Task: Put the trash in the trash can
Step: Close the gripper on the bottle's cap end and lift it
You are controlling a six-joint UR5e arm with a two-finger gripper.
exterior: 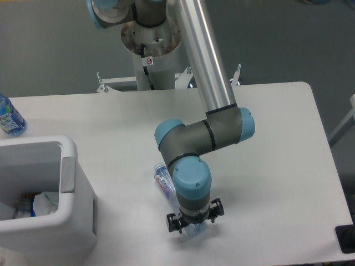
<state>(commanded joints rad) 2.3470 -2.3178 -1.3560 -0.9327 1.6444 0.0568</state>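
A clear plastic bottle (164,179) with a white, red and blue label lies on the white table, slanting from upper left to lower right. My gripper (194,226) hangs straight down over its lower end, and that end and the fingers show below the wrist. The fingers are open, not closed on the bottle. The white trash can (44,197) stands at the table's left front corner, well left of the gripper. Crumpled white and blue pieces (41,204) lie inside it. The smaller wrinkly plastic piece cannot be made out apart from these.
A blue-tinted bottle with a blue label (10,117) stands at the table's far left edge behind the can. The arm's base column (151,61) rises behind the table's back edge. The table's (266,166) front edge is close below the gripper.
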